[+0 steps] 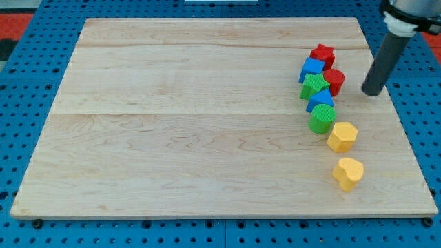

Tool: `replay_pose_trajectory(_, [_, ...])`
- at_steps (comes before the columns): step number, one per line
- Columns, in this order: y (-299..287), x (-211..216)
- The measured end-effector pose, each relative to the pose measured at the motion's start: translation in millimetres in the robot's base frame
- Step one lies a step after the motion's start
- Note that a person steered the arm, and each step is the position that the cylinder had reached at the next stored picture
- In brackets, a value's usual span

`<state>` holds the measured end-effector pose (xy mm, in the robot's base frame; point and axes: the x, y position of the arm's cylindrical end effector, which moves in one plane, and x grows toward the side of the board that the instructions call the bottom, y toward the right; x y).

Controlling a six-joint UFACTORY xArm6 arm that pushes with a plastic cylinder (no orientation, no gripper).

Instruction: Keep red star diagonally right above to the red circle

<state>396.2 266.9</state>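
The red star (322, 54) lies near the board's right side, toward the view's top. The red circle (335, 80) sits just below and slightly right of it, close to it. My tip (372, 91) is on the board to the right of the red circle, a short gap away, touching no block. The dark rod rises from it toward the view's top right.
A blue block (311, 69) and a green star (315, 85) crowd the left of the red circle. Below them are a blue block (320, 100), a green cylinder (322, 118), a yellow hexagon (342, 136) and a yellow heart (348, 172). The board's right edge (406, 124) is near.
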Motion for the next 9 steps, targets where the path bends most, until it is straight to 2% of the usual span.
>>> replay_pose_trajectory(1, [-23.0,-16.1])
replay_pose_trajectory(2, [-60.0,-20.1])
replay_pose_trajectory(3, [-72.7,-20.1])
replay_pose_trajectory(4, [-22.0,-26.7])
replay_pose_trajectory(5, [24.1,-55.5])
replay_pose_trajectory(6, [31.5,-100.6])
replay_pose_trajectory(7, [-10.7,-129.1])
replay_pose_trajectory(8, [-71.9,-117.6])
replay_pose_trajectory(9, [-106.7,-83.7])
